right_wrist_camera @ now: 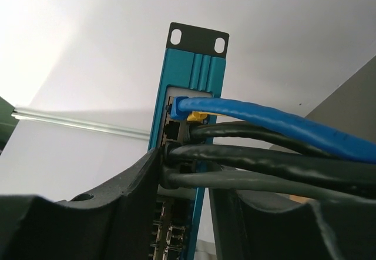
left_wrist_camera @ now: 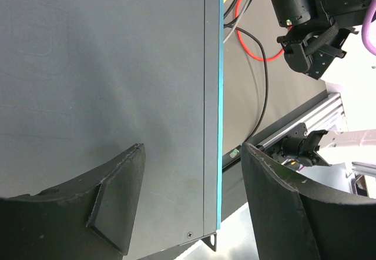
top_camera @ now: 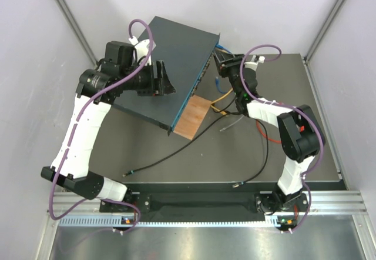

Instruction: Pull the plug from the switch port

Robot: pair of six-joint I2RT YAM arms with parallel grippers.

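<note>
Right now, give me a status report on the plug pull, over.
Left gripper open, over the switch top. Right gripper astride the black plugs at the port face, grip unclear. Visible plugs seated. Blue cable runs close above them.

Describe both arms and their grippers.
Left arm and right arm: white shells, black joints, a purple cable looped along each. Left gripper and right gripper: black, with two broad wedge fingers.

Matt dark metal switch (top_camera: 170,60), glossy blue cable (right_wrist_camera: 282,123), brown wooden board (top_camera: 192,117)
</note>
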